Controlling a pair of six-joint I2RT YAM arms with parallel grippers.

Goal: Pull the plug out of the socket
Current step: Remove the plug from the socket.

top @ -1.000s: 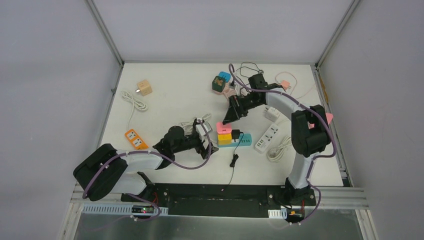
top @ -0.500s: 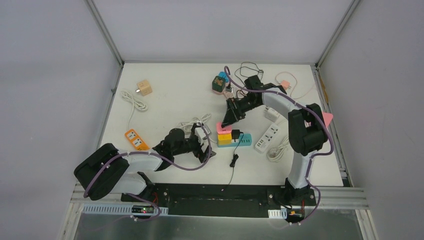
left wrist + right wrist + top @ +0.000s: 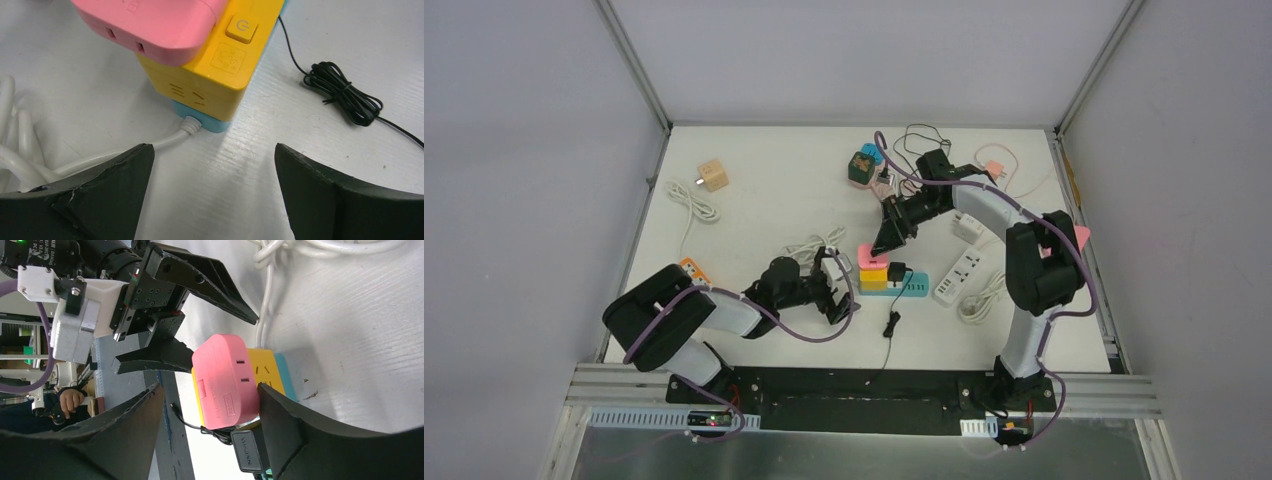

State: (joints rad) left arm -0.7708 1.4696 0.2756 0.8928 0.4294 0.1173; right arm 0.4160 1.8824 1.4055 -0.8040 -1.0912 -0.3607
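The right gripper (image 3: pixel 210 388) has its jaws apart. The pink plug (image 3: pixel 225 380) sits between its two fingers (image 3: pixel 117 432), near the right-hand one; contact cannot be confirmed. The pink plug is seated on top of the yellow socket block (image 3: pixel 263 365), with its two-slot face toward this wrist camera. A black adapter (image 3: pixel 247 447) is plugged in just beside the block.

The left gripper (image 3: pixel 212 172) has its jaws spread wide and holds nothing. It hovers low over the table (image 3: pixel 310 30), facing the cable end of the stack. In its wrist view the yellow socket block rests on the blue power strip (image 3: pixel 205 122). A white cable (image 3: pixel 165 142) leaves the strip's end and runs toward the left finger. A black cable bundle (image 3: pixel 342 97) lies on the table to the right, apart from the stack.

In the top view the two grippers face each other across the stack, the left on the near side and the right on the far side. A white power strip (image 3: pixel 957 275) lies just to the right of the blue one.
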